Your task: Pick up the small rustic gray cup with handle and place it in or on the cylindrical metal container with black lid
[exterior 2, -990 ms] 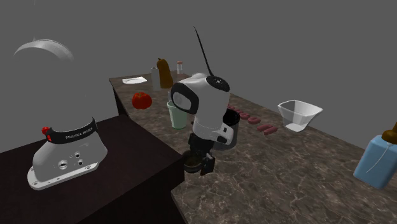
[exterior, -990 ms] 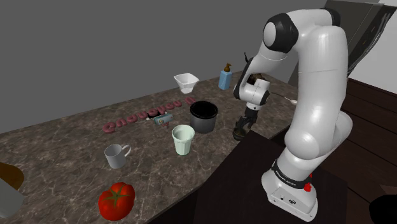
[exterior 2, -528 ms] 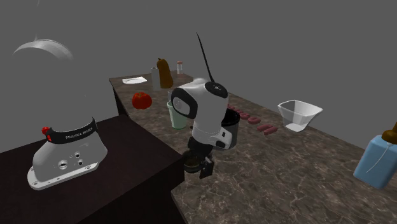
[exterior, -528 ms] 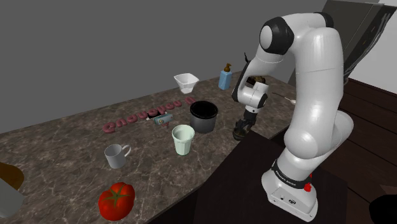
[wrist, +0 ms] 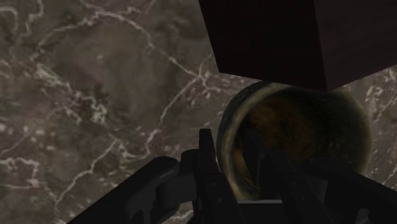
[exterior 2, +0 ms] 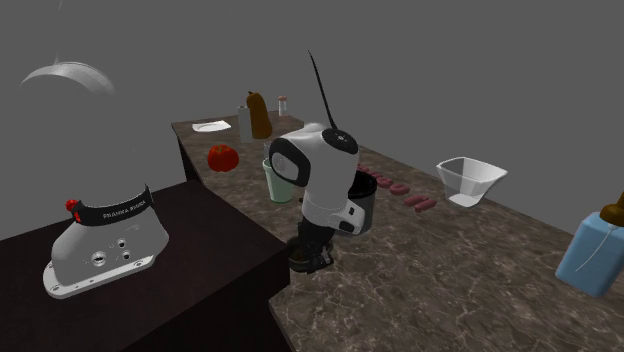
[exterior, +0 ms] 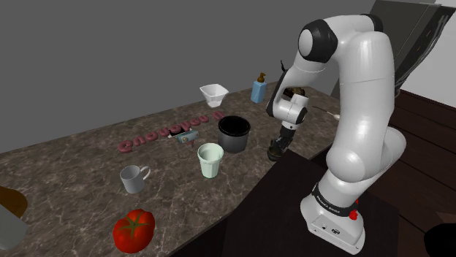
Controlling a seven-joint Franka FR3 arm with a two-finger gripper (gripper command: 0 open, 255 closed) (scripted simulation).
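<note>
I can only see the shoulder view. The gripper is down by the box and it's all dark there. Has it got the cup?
Observer: Yes. In the wrist view the gripper is shut on the wall of the cup, with one finger inside and one outside.
Operator: Is anything in the cup?
Observer: No, it's empty. The inside is mottled brown.
Operator: What's past the tomato?
Observer: In the second exterior view, a white plate and a brown bottle sit beyond the tomato.

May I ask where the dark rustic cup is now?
In the shoulder view the cup stands under the hand on the counter, beside the stand, right of the container.
</note>
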